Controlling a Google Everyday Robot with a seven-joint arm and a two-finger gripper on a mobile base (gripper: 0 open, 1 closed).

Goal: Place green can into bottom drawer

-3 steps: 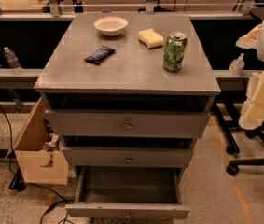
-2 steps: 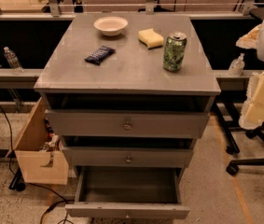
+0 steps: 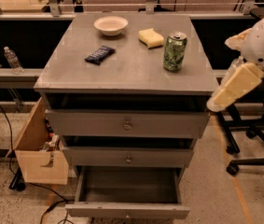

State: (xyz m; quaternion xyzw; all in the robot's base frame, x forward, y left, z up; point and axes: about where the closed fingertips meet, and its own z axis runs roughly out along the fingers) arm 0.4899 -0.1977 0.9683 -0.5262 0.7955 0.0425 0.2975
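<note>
Camera view: green can [image 3: 175,51] (upright) stands well left of end effector [image 3: 215,102].

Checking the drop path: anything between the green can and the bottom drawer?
Nothing visible. The green can stands on the cabinet top; the bottom drawer is pulled open beyond the drawers above. The gripper hangs right of the cabinet.

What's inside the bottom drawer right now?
The bottom drawer stands open; its visible dark floor holds nothing. Its rear part is hidden under the middle drawer. The green can stands on the cabinet top. The gripper is in view at right.
</note>
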